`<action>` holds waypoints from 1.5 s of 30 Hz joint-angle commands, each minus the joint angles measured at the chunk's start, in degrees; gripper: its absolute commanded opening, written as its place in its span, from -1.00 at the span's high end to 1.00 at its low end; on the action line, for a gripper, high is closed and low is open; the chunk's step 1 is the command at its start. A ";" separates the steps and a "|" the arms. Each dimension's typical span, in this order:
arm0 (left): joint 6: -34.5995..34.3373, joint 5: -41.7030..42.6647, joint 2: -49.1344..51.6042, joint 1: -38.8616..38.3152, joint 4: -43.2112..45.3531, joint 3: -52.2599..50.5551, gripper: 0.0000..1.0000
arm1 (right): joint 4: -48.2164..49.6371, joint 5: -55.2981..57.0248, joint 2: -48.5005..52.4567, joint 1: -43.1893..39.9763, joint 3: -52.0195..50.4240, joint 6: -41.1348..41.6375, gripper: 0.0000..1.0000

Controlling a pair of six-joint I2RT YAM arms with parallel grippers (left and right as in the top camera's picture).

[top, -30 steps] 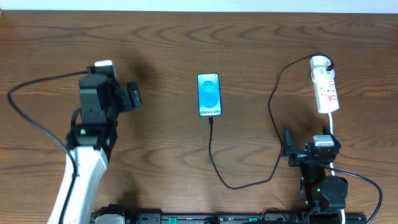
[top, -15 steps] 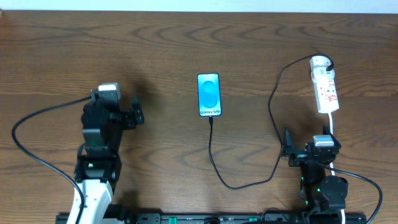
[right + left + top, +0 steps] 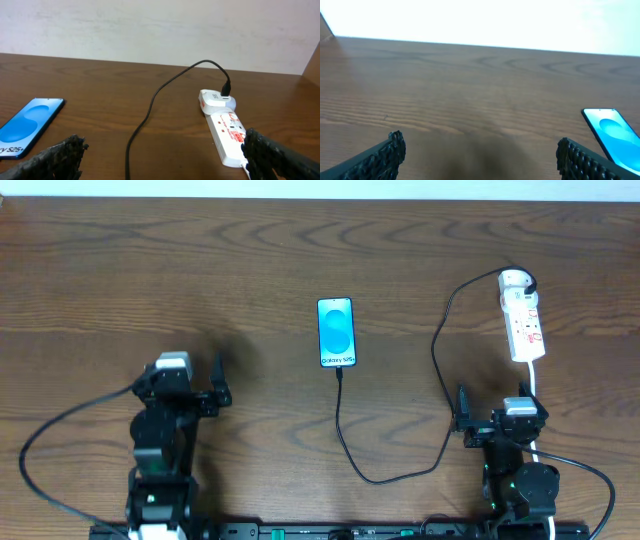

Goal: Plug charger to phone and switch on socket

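The phone (image 3: 336,332) lies screen-up and lit at the table's middle; it also shows in the left wrist view (image 3: 615,132) and the right wrist view (image 3: 27,125). The charger cable (image 3: 346,442) meets the phone's near edge, loops toward the front, then runs up to a black plug in the socket strip's (image 3: 524,320) far rounded end. The cable (image 3: 150,105) and the strip (image 3: 227,130) show in the right wrist view. My left gripper (image 3: 180,380) (image 3: 480,155) is open and empty, left of the phone. My right gripper (image 3: 502,418) (image 3: 162,155) is open and empty, just in front of the strip.
The wooden table (image 3: 300,250) runs to a pale wall at the back. The strip's white cord (image 3: 537,385) passes by my right arm toward the front edge. A black arm cable (image 3: 60,420) loops at the front left.
My left arm has drawn back toward the front edge, away from the phone's level, with its gripper still open. The right arm, phone, cable and strip have not moved.
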 commanded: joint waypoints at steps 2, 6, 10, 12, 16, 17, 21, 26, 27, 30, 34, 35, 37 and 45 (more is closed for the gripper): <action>1.44 -0.33 -7.04 0.09 0.94 -4.35 -0.96 | -0.26 -0.31 -0.35 -0.46 -0.07 -0.50 -0.98; 2.29 -0.33 -12.48 0.09 2.01 -8.02 -0.96 | -0.26 -0.31 -0.35 -0.46 -0.07 -0.50 -0.98; 2.29 -0.33 -16.76 0.09 2.05 -10.60 -0.96 | -0.26 -0.31 -0.35 -0.46 -0.07 -0.50 -0.99; 2.27 -0.33 -19.04 0.09 0.90 -11.37 -0.96 | -0.26 -0.31 -0.37 -0.46 -0.07 -0.50 -0.99; 2.27 -0.33 -23.43 0.09 -3.58 -11.37 -0.96 | -0.26 -0.33 -0.37 -0.46 -0.07 -0.50 -0.99; 2.27 -0.31 -24.57 0.09 -5.27 -11.37 -0.96 | -0.26 -0.33 -0.37 -0.46 -0.07 -0.50 -0.99; 2.27 -0.33 -29.24 0.09 -12.68 -11.37 -0.96 | -0.26 -0.31 -0.35 -0.46 -0.07 -0.50 -0.99; 2.29 -0.35 -34.67 0.13 -18.01 -11.37 -0.96 | -0.26 -0.31 -0.37 -0.46 -0.07 -0.50 -0.99; 2.23 -0.46 -34.58 0.13 -18.25 -11.37 -0.96 | -0.26 -0.31 -0.35 -0.46 -0.07 -0.50 -0.99; 2.25 -0.39 -34.56 0.13 -18.27 -11.37 -0.96 | -0.26 -0.31 -0.37 -0.46 -0.07 -0.50 -0.99; 2.23 -0.35 -34.60 0.13 -18.25 -11.37 -0.96 | -0.26 -0.31 -0.37 -0.46 -0.07 -0.50 -0.99; 1.97 -0.31 -34.62 0.13 -18.25 -11.37 -0.96 | -0.26 -0.31 -0.35 -0.46 -0.07 -0.50 -0.98; 0.90 -0.28 -34.62 0.11 -18.23 -11.37 -0.96 | -0.26 -0.33 -0.37 -0.46 -0.07 -0.52 -0.98; 0.35 -0.44 -34.60 -0.57 -18.25 -11.37 -0.96 | -0.26 -0.31 -0.37 -0.46 -0.07 -0.50 -0.99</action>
